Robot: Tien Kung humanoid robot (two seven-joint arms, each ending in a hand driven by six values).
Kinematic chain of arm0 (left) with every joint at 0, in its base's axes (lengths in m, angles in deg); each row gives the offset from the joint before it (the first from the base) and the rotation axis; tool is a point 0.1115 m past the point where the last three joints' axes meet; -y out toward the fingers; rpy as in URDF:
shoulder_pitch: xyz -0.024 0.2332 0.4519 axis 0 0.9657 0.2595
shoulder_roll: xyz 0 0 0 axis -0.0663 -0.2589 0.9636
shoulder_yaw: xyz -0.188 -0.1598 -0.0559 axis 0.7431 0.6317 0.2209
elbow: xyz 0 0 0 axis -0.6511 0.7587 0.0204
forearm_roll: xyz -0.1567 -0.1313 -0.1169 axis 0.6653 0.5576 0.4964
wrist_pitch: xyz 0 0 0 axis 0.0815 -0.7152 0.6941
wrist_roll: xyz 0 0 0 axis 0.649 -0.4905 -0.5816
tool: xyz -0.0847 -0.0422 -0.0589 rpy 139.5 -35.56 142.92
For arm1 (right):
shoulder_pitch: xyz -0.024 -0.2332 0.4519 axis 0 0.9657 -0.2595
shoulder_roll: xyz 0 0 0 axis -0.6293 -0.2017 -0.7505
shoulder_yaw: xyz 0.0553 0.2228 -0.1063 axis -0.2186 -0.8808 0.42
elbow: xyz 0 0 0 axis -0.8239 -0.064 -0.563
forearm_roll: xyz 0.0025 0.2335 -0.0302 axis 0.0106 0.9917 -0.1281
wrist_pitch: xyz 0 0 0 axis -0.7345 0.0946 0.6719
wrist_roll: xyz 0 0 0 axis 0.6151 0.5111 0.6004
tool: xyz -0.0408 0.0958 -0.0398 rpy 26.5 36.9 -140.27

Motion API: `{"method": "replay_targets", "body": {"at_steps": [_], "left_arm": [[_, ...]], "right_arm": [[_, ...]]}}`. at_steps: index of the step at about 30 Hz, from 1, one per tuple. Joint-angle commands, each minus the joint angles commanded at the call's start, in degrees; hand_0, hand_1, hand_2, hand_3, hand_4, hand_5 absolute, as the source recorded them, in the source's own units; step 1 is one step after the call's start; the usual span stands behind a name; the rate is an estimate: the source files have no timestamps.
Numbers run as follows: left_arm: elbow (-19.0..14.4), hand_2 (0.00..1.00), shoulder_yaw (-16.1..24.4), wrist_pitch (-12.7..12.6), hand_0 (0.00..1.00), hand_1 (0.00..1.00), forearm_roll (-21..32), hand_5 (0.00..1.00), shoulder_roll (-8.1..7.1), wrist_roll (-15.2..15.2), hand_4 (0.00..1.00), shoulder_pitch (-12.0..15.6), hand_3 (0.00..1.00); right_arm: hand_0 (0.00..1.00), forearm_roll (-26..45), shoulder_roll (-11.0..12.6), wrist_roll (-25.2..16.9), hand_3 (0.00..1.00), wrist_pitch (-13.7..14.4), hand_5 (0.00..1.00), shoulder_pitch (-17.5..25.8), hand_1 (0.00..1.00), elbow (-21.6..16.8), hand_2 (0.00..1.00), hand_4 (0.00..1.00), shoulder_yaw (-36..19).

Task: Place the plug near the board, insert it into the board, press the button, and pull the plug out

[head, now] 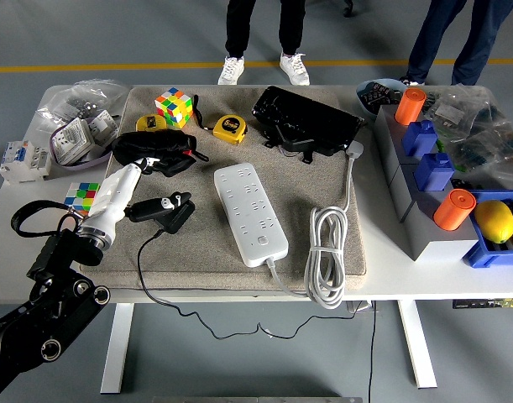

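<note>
Left hand [162,206] fingers clamped on black plug [174,215], left of white power strip [250,213] on grey mat [323,180]. Best carried right, prongs squared to a socket, trailing cable [155,290] kept slack.

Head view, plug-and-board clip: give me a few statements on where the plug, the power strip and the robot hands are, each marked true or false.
1. The left robot hand holds the black plug above the beige mat. True.
2. The black plug is already seated in the white rectangular power strip. False: it is off to the strip's left, not touching it.
3. The power strip's coiled white cable lies to its right. True.
4. The right robot hand is pressing the strip's button. False: no right hand is in view.
5. The yellow lemon sits on the mat. False: it lies in a blue bin at the table's right.
</note>
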Motion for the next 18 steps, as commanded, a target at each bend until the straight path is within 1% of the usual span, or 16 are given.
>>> {"method": "replay_targets", "body": {"at_steps": [1, 7, 8, 13, 14, 18], "left_arm": [[0.0, 0.766, -0.2, 0.0, 0.764, 0.750, -0.2, 0.630, -0.03, -0.2, 0.998, 0.0, 0.769], [0.1, 0.766, -1.6, -0.3, 0.764, 0.750, -0.8, 0.630, -0.09, -1.1, 0.998, 0.0, 0.769], [0.4, 0.746, -1.8, -0.5, 0.747, 0.711, -1.3, 0.607, -0.02, -1.3, 0.998, 0.0, 0.762], [1.0, 0.746, -2.5, -0.5, 0.747, 0.711, -3.1, 0.607, 0.10, -2.9, 0.998, -0.3, 0.762], [1.1, 0.706, -2.6, -0.5, 0.703, 0.677, -3.5, 0.590, 0.11, -3.1, 0.998, -0.4, 0.750], [1.7, 0.706, -2.9, -0.5, 0.703, 0.677, -4.5, 0.590, 0.32, -4.0, 0.998, -0.4, 0.750]], "right_arm": [[0.605, 0.0, 0.0, 0.0, 0.546, 0.0, 0.286, 0.0, 0.617, 0.0, 0.561, 0.767, 0.0], [0.605, -0.1, 0.1, -0.1, 0.546, 0.0, 0.286, -0.1, 0.617, 0.0, 0.561, 0.767, 0.2], [0.606, 0.0, 0.1, -0.1, 0.546, -0.1, 0.284, -0.1, 0.617, 0.0, 0.561, 0.767, 0.3], [0.606, 0.2, 0.3, -0.3, 0.546, -0.3, 0.284, -0.3, 0.617, 0.0, 0.561, 0.767, 0.4], [0.604, 0.3, 0.3, -0.4, 0.546, -0.3, 0.283, -0.4, 0.617, 0.0, 0.561, 0.767, 0.5], [0.604, 0.3, 0.4, -0.4, 0.546, -0.3, 0.283, -0.3, 0.617, 0.0, 0.561, 0.767, 0.6]]}}
